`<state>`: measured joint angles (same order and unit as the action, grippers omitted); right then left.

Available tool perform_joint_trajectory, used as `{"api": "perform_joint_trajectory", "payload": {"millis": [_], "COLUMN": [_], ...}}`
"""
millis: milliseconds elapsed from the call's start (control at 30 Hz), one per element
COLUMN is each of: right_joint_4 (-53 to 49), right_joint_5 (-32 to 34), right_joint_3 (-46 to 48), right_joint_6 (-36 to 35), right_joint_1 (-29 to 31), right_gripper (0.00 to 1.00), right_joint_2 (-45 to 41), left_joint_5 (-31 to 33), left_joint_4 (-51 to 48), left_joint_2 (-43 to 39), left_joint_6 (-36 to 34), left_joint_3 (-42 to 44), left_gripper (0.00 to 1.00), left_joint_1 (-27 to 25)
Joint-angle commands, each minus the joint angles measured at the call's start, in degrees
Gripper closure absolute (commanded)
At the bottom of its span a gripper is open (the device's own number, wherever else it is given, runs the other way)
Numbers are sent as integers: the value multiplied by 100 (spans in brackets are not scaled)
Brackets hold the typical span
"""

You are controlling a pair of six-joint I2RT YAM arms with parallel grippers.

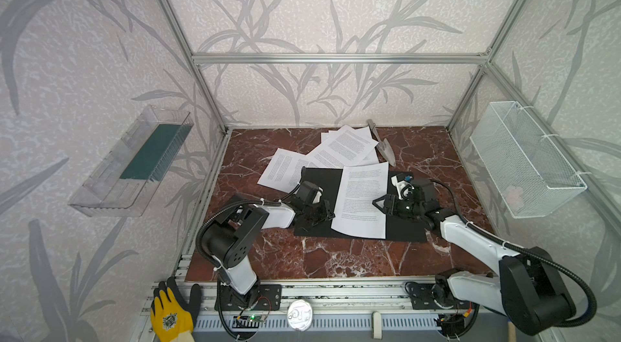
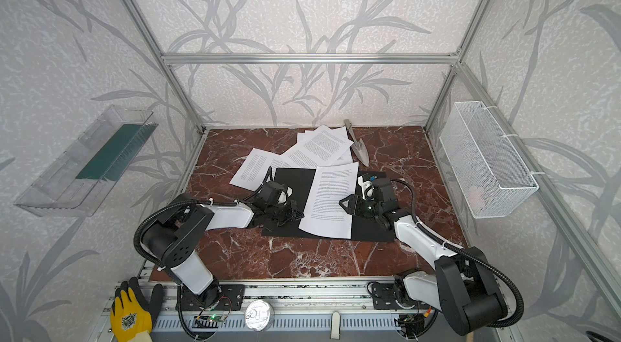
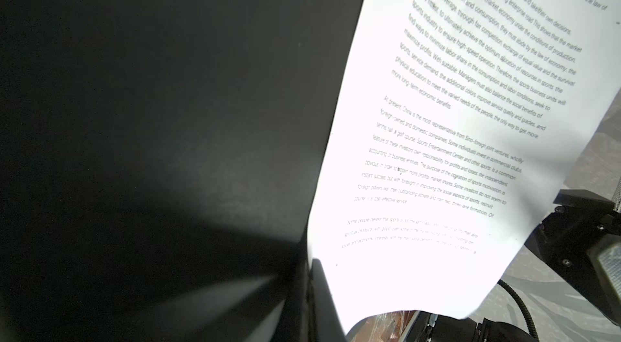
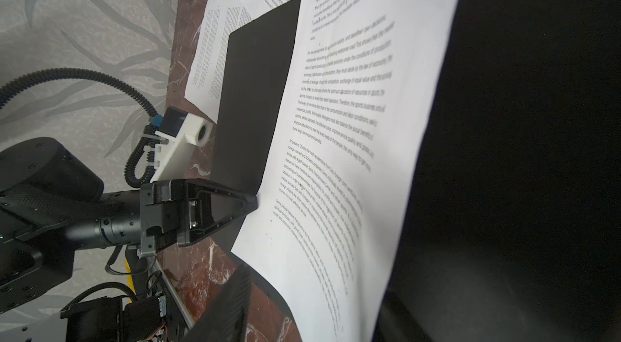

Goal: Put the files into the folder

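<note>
Folder (image 1: pixel 319 182): one, bearing one sheet (image 1: pixel 363 199); at least three sheets (image 1: pixel 346 147) behind.

DESK TRIAL: A printed sheet (image 3: pixel 447 155) on the folder (image 3: pixel 168 105) carries English text on the sports industry (one paragraph opens "At present, China is the most representative from Sino-foreign joint ventures"); print on the other sheets (image 1: pixel 347 147) is too small to read.

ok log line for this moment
folder open flat; sheet across folder; left gripper shut at sheet edge; right gripper at opposite edge, grip unclear
</note>
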<state>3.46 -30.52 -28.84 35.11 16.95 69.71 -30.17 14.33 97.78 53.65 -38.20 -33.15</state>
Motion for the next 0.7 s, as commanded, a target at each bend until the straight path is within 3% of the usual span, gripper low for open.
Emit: {"api": "perform_joint_trajectory", "payload": {"millis": [0, 467, 667], "right_joint_4": [-178, 215, 131], "right_joint_5": [131, 519, 640], "right_joint_3": [98, 243, 213], "right_joint_6": [-48, 99, 99], "right_joint_1": [52, 201, 198], "right_gripper": [52, 74, 94], "right_joint_2": [21, 351, 307], "left_joint_5": [-24, -110, -172], "left_joint_4": [4, 154, 228], "left_joint_2": [106, 198, 187], "left_joint_6": [4, 70, 102], "left_joint_3": [-7, -4, 18], "left_gripper": [100, 100, 100], "left_joint_1": [27, 18, 25]}}
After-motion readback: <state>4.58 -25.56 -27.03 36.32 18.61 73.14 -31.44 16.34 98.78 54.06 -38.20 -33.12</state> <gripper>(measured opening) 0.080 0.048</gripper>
